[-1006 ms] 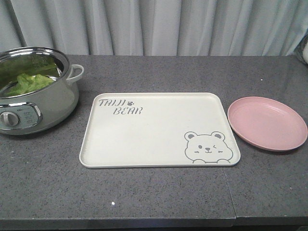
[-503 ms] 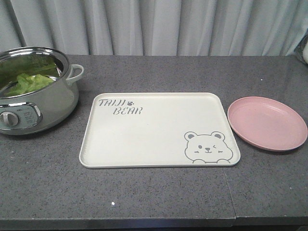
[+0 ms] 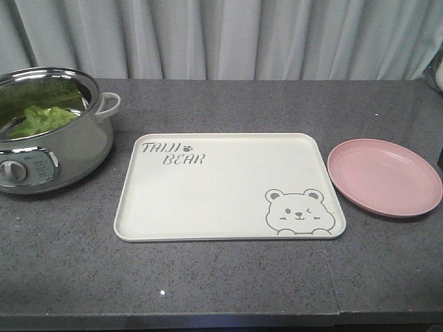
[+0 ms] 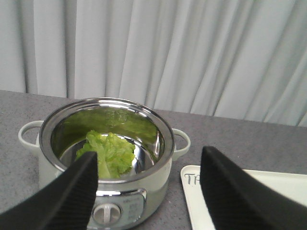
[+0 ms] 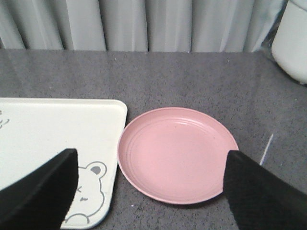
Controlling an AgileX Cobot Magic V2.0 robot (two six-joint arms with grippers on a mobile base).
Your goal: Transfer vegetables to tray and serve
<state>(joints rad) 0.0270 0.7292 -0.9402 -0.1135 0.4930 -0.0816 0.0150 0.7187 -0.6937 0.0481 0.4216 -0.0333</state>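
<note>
1. The pot [image 3: 62,149], a steel-lined electric one with a dial on its front and cream handles, stands beyond the left fingers [image 4: 72,196] and fills the gap between them. Its shiny wall rings the lettuce leaf [image 4: 111,154] on every side.
2. The left fingers are spread wide with nothing between them. The right fingers [image 5: 261,196] are spread even wider and hold nothing. Beyond and between the right fingers sits the pink plate [image 5: 177,155], and a corner of the tray [image 5: 62,129] lies ahead of the left-hand one.
3. The tray lies between pot and plate, near both but touching only the plate.
4. Everything rests on a dark grey speckled counter [image 3: 228,283]. A pale pleated curtain [image 3: 221,34] hangs behind it, and a white vessel [image 5: 292,38] stands at the far right edge.
5. The leaf lies crumpled on the pot's floor, ahead of the left fingers. From the front it stretches side to side (which end is the stalk I cannot tell).
6. The tray's long axis runs along the counter, side to side, and its lettering and bear read upright from the front.
</note>
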